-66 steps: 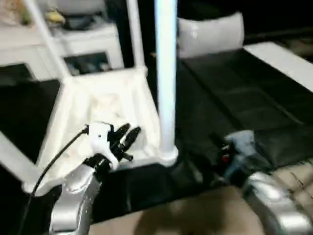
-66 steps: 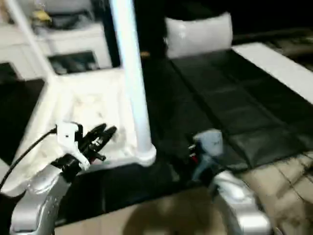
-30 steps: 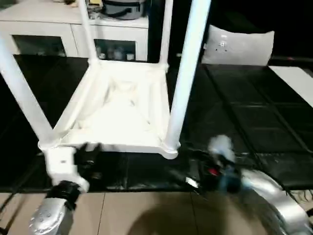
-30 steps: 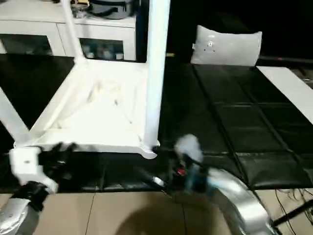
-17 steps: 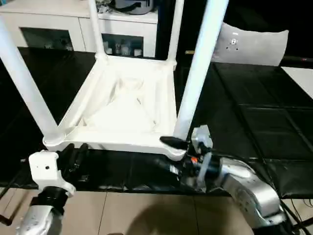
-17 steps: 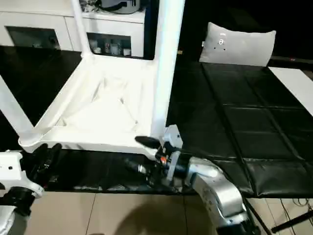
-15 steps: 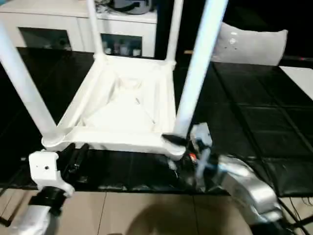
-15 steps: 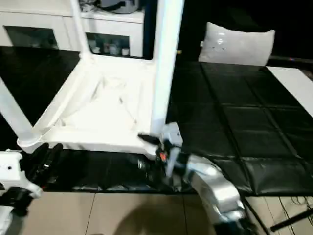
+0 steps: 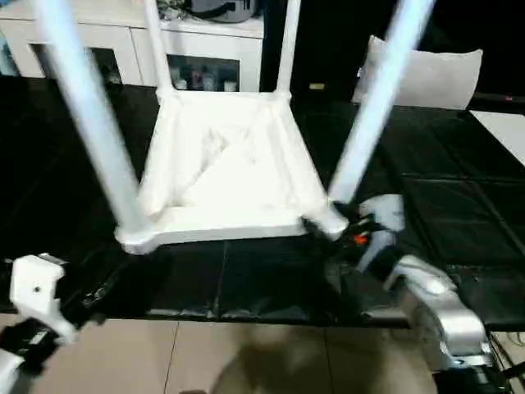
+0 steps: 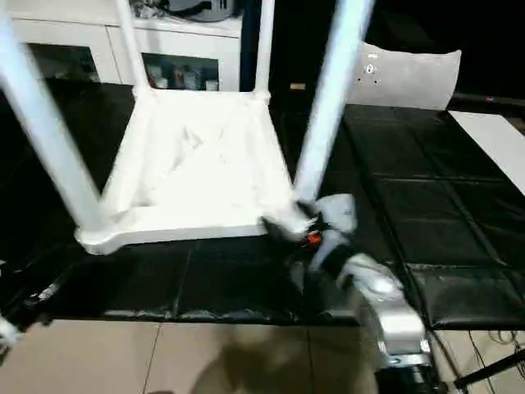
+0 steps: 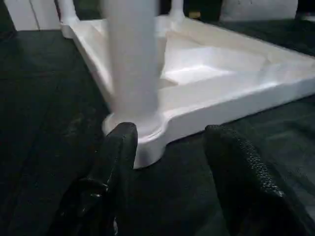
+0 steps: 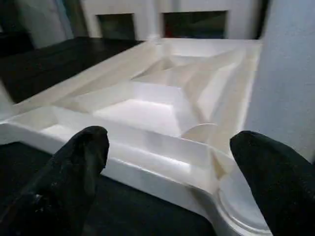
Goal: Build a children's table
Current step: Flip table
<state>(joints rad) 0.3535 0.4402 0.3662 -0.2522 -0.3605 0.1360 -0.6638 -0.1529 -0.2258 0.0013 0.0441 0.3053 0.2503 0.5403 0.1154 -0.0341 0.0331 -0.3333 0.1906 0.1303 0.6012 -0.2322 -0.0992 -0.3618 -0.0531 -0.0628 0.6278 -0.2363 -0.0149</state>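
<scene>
— On the black bench (image 9: pixel 459 205), where does the children's table (image 9: pixel 230 164) stand?
— Upside down, four legs up.
— Right hand (image 12: pixel 167 167)?
— Fingers spread wide, straddling the near right corner socket (image 12: pixel 241 206); contact cannot be told.
— Left hand (image 11: pixel 170 147)?
— Parted, empty, just before the near left corner.

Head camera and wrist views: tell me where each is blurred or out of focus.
Left eye view: the two near legs and the right gripper smear with motion; the far cabinet stays fairly crisp. Left wrist view: the near leg is soft. Right wrist view: the near leg and the far background are blurred.
</scene>
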